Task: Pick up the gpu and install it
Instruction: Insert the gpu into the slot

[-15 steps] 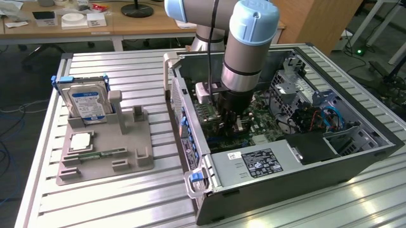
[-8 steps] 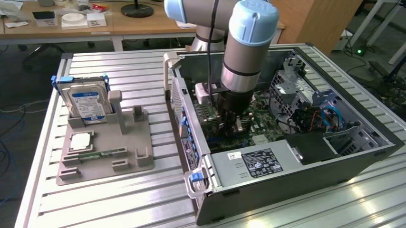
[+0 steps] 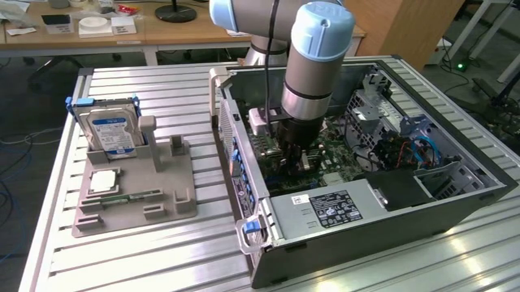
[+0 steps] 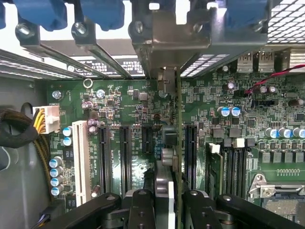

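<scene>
The gpu (image 4: 172, 114) appears edge-on in the wrist view as a thin dark card. It stands upright over the green motherboard (image 4: 124, 105), between the black expansion slots. Its silvery end bracket (image 4: 167, 43) reaches the rear slot openings of the case. My gripper (image 4: 167, 202) is shut on the card's upper edge, one black finger (image 4: 142, 207) on each side. I cannot tell whether the card's lower edge sits in a slot. In the exterior view the gripper (image 3: 296, 159) is down inside the open computer case (image 3: 455, 201), over the motherboard.
Black slots (image 4: 125, 157) and a white slot (image 4: 81, 162) flank the card. Memory slots (image 4: 233, 167) and a cable bundle (image 4: 19, 129) are close by. Outside the case a grey holder (image 3: 134, 210) carries a hard drive (image 3: 114, 134) and a memory stick (image 3: 130, 198). The power supply (image 3: 333, 210) fills the case's near corner.
</scene>
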Motion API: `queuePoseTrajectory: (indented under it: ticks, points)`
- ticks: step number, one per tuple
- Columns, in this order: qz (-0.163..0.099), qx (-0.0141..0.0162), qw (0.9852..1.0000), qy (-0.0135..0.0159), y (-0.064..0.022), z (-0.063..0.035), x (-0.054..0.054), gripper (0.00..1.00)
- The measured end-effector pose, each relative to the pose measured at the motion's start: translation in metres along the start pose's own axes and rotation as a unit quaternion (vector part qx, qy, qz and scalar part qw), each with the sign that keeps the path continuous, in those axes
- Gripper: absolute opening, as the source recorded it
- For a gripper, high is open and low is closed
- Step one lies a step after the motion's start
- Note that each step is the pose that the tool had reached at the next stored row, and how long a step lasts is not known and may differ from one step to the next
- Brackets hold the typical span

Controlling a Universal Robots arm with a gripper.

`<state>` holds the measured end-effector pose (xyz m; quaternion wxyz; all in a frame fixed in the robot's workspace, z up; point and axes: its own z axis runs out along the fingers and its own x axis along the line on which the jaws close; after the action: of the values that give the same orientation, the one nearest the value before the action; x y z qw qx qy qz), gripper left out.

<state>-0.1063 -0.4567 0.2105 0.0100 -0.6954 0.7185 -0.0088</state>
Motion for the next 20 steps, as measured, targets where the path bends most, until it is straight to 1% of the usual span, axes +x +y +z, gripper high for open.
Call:
queuePoseTrajectory:
  ticks: [4, 5, 6, 7, 8, 20]
  points:
    - [0.0, 0.0007, 1.0, 0.0001, 0.0001, 0.0, 0.0, 0.28]
    - [0.0, 0.0008, 1.0, -0.0018, 0.0005, 0.0007, 0.0, 0.28]
    - [0.001, 0.0006, 1.0, -0.0014, 0.0007, -0.0006, 0.0, 0.29]
    - [0.0, 0.0012, 1.0, -0.0008, 0.0006, -0.0026, 0.0, 0.29]
    - [0.0, 0.0018, 1.0, -0.0007, 0.0004, -0.0053, 0.0, 0.35]
    - [0.0, 0.0102, 0.9999, -0.0007, -0.0006, -0.0493, -0.002, 0.35]
